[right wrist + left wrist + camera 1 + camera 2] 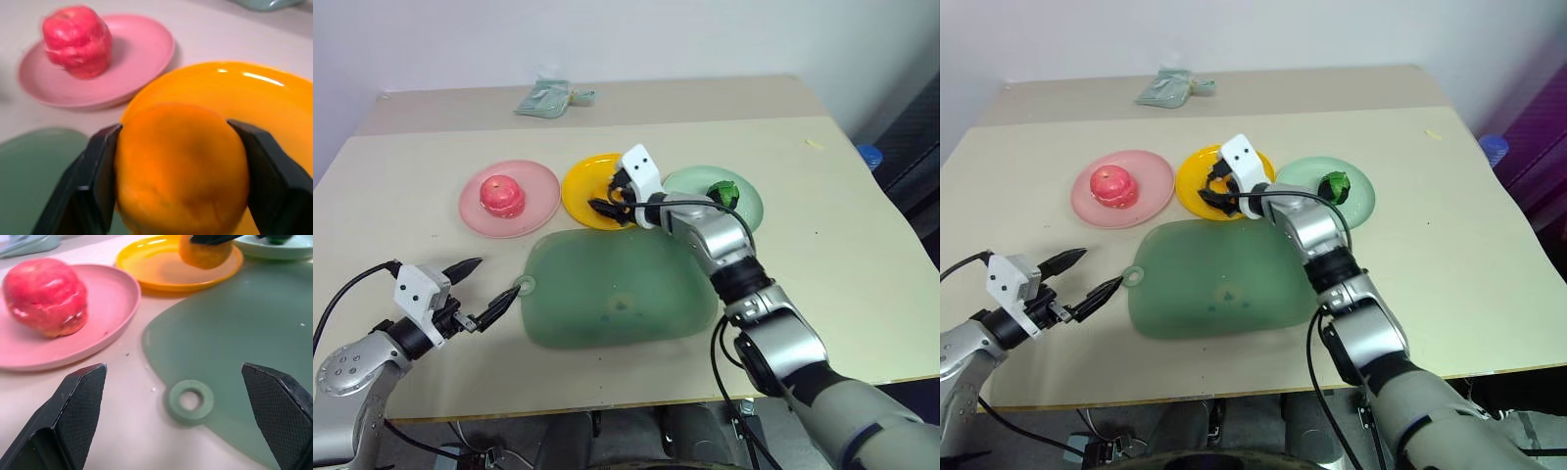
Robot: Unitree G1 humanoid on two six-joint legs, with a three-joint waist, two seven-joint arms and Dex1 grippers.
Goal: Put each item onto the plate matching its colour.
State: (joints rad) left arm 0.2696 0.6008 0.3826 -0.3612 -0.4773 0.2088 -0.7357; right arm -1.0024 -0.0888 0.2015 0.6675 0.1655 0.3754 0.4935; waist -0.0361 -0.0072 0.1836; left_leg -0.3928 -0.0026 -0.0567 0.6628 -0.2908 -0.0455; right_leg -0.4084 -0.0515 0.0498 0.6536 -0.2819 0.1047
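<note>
The orange item (181, 166) hangs over the yellow plate (578, 184), with my right gripper (610, 204) shut on it, one finger pressed to each side. On the pink plate (540, 201) to the left rests the pink-red apple-like item (502, 195). The dark green item (724, 193) lies on the pale mint plate (690, 181) to the right. My left gripper (496, 278) is open and empty, low over the table by the near left, pointing at the ring handle (525, 286) of the green board.
A large translucent green board (626, 294) lies in front of the three plates. A crumpled pale green bag (548, 98) sits at the table's far edge. A blue object (868, 155) shows beyond the table's right edge.
</note>
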